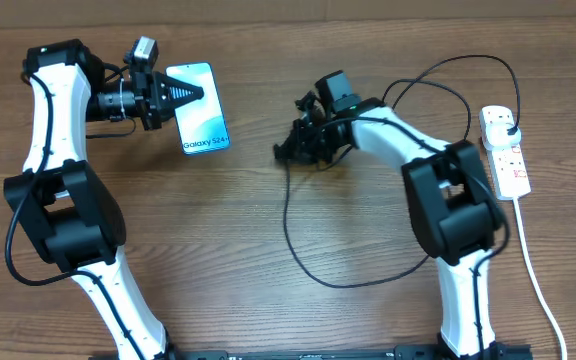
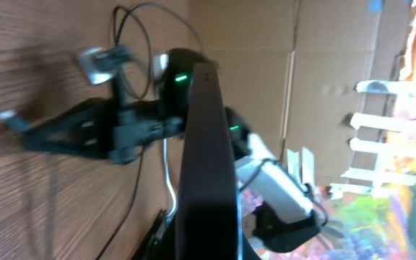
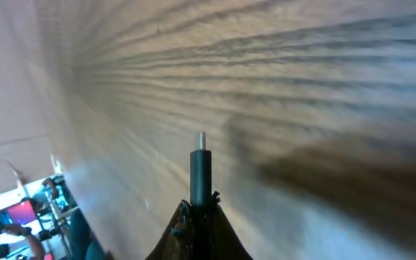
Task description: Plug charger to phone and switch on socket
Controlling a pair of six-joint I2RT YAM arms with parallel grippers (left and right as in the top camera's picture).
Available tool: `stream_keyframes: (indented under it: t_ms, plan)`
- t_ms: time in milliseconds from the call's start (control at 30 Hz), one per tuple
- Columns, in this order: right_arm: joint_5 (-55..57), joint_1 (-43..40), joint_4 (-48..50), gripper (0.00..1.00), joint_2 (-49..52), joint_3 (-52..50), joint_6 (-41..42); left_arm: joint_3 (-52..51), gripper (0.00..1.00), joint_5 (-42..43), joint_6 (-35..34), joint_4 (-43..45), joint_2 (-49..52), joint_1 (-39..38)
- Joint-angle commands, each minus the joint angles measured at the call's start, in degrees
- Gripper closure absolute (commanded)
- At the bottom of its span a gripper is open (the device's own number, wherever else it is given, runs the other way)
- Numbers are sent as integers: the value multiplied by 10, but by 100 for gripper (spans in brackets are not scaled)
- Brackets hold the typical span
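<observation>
Clamped in left hand (image 1: 194,96), near far-left corner of desk (image 1: 248,310): phone (image 1: 204,128), rigid, slick. Pinched in right hand (image 3: 199,208) behind tip: charger (image 3: 200,172), limp.

Robot lab: wooden table (image 1: 218,250), cardboard backdrop (image 2: 266,72).

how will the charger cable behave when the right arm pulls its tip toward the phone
Likely floppy: the cable lies in loose loops on the table, so it should trail, not hold shape. The tip looks stiff, standing straight out of the right gripper. Its far end seems plugged into the socket, so a long pull might tug that.
</observation>
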Motion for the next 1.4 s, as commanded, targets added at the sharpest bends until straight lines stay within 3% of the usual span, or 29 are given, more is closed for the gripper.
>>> stream_keyframes:
  t_ms: [0, 167, 333, 433, 533, 633, 767, 867, 1000, 1133, 1367]
  plan:
    - [-37, -38, -17, 96, -138, 14, -32, 10, 96, -9, 18, -3, -3, -15]
    - [-40, -71, -90, 96, -292, 13, -59, 10, 96, -13, 35, -3, -3, -32]
    - [-63, -82, -203, 96, -374, 8, -107, 10, 96, -13, 44, -3, -3, -51]
    - [-65, -82, -200, 96, -427, -47, -101, 10, 96, -13, 52, -2, -3, -63]
    - [-65, -82, -139, 96, -487, -141, -57, 10, 96, -13, 52, -1, -3, -72]
    - [-64, -74, -7, 96, -564, -289, 33, 10, 96, -9, 52, 3, -3, -87]
    - [-21, -33, 109, 96, -590, -373, 133, 10, 96, 41, 52, 13, -3, -103]
    - [12, 4, 164, 96, -587, -386, 181, 10, 96, 97, 52, 24, -3, -111]
    - [82, 63, 229, 96, -586, -386, 250, 10, 96, 102, 19, 43, -3, -121]
    - [127, 94, 235, 96, -577, -386, 302, 10, 96, 102, -25, 70, -3, -121]
    - [127, 131, 329, 96, -529, -386, 340, 10, 96, 102, -224, 236, -3, -121]
